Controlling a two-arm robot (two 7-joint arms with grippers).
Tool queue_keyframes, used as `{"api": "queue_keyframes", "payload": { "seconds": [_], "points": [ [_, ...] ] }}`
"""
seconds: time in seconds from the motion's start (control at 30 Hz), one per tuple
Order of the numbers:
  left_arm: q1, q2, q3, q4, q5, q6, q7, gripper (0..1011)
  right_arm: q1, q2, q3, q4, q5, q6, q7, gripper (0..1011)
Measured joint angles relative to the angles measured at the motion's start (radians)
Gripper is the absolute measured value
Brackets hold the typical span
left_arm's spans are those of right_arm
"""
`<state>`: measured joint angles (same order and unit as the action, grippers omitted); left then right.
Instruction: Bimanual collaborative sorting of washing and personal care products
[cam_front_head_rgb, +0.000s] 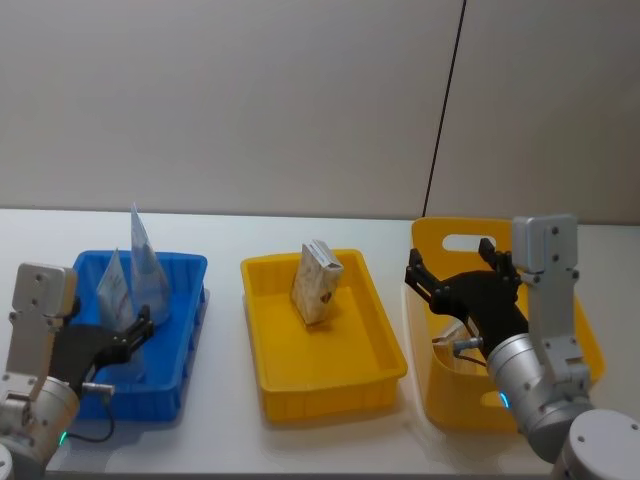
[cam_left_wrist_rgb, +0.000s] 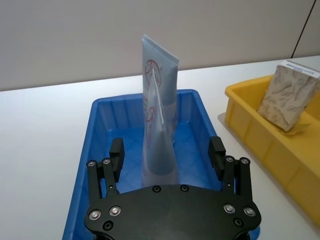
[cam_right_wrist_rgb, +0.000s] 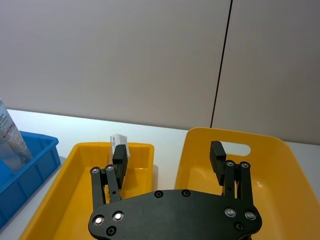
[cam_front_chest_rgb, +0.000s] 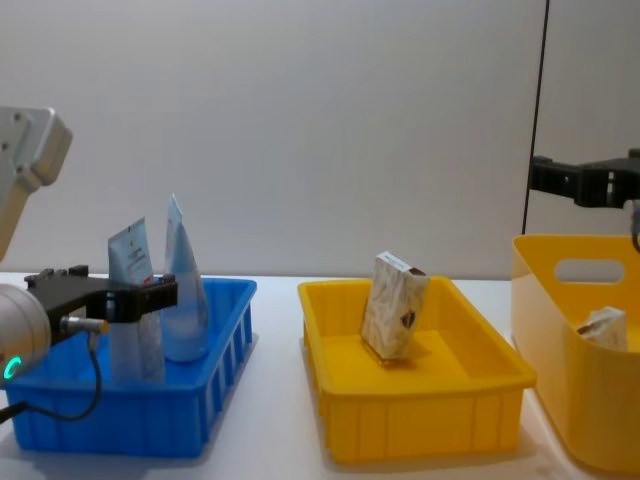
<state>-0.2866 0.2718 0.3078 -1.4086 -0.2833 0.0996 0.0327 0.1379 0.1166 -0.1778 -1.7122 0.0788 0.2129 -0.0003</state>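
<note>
Two tall pale blue tubes stand upright together in the blue bin (cam_front_head_rgb: 190, 265). My left gripper (cam_left_wrist_rgb: 166, 147) hovers at the bin's near left, open, with one tube (cam_front_chest_rgb: 128, 260) just ahead of its spread fingers. One beige packet (cam_front_head_rgb: 317, 285) leans in the middle yellow tray (cam_front_head_rgb: 385, 330). Another packet (cam_front_chest_rgb: 603, 328) lies inside the tall yellow bin (cam_front_head_rgb: 470, 240) on the right. Above that bin my right gripper (cam_front_head_rgb: 450, 258) hangs open and holds nothing.
The three containers stand in a row on a white table (cam_front_head_rgb: 225, 420), with narrow gaps between them. A grey wall rises close behind. A bare strip of table runs along the front edge.
</note>
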Motion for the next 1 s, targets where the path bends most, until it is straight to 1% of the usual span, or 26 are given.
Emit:
{"api": "queue_keyframes", "payload": {
  "seconds": [0.33, 0.7, 0.77, 0.83, 0.97, 1.0],
  "points": [
    [-0.041, -0.017, 0.0, 0.076, 0.02, -0.002, 0.001, 1001, 0.0, 0.0, 0.0, 0.0, 0.0, 0.0, 0.0, 1004],
    [-0.093, -0.04, 0.003, 0.168, 0.036, -0.019, -0.012, 999, 0.0, 0.0, 0.0, 0.0, 0.0, 0.0, 0.0, 1004],
    [-0.103, -0.045, 0.004, 0.184, 0.038, -0.022, -0.015, 952, 0.0, 0.0, 0.0, 0.0, 0.0, 0.0, 0.0, 1004],
    [-0.109, -0.048, 0.004, 0.196, 0.039, -0.024, -0.017, 926, 0.0, 0.0, 0.0, 0.0, 0.0, 0.0, 0.0, 1004],
    [-0.124, -0.057, 0.003, 0.224, 0.043, -0.031, -0.021, 808, 0.0, 0.0, 0.0, 0.0, 0.0, 0.0, 0.0, 1004],
    [-0.128, -0.06, 0.002, 0.233, 0.044, -0.034, -0.021, 757, 0.0, 0.0, 0.0, 0.0, 0.0, 0.0, 0.0, 1004]
  ]
}}
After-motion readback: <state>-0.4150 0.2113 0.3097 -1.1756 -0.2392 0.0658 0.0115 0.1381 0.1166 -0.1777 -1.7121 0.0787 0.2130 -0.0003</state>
